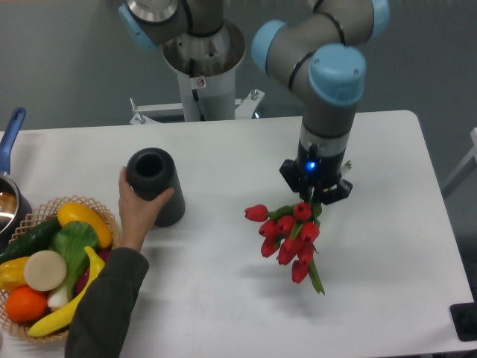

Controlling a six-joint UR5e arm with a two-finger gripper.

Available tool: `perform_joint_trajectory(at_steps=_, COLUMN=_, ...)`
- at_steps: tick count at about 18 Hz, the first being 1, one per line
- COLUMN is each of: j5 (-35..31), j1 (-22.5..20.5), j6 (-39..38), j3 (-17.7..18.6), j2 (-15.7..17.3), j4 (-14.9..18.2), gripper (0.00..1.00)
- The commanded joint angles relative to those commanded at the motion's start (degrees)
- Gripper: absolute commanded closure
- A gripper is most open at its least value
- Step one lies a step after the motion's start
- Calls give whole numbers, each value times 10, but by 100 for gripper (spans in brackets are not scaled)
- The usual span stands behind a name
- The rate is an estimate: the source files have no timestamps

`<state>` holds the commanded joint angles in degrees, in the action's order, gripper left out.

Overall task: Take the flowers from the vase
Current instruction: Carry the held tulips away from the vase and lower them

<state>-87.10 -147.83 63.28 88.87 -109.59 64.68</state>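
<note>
- The fixed camera shows you the flowers (288, 233), a bunch of red tulip buds on green stems, out of the vase and hanging right of the counter's middle, buds spilling down and to the left.
- Your gripper (315, 195) points straight down and is clenched on the flowers at the top of the bunch, where the stems meet; its blue light is lit.
- One green leaf tip trails below the lowest bud, close over the counter (387, 149); you cannot tell whether it touches.
- The vase (154, 185), matte black with a round open mouth, stands upright well to the left of the bunch.
- A person's hand (138, 210) wraps around the vase from the lower left, the sleeve reaching off the bottom edge.
- Farther left, a wicker basket (110, 257) holds fruit and vegetables.
- A blue-handled pot (9, 153) sits at the far left edge.
</note>
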Motion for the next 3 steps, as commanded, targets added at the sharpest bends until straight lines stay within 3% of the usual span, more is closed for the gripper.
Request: perform_joint_trajectory(at_steps=3, j5=-12, j1=6, j6=-3, j3=-6, j2=-4, j4=4, gripper=96)
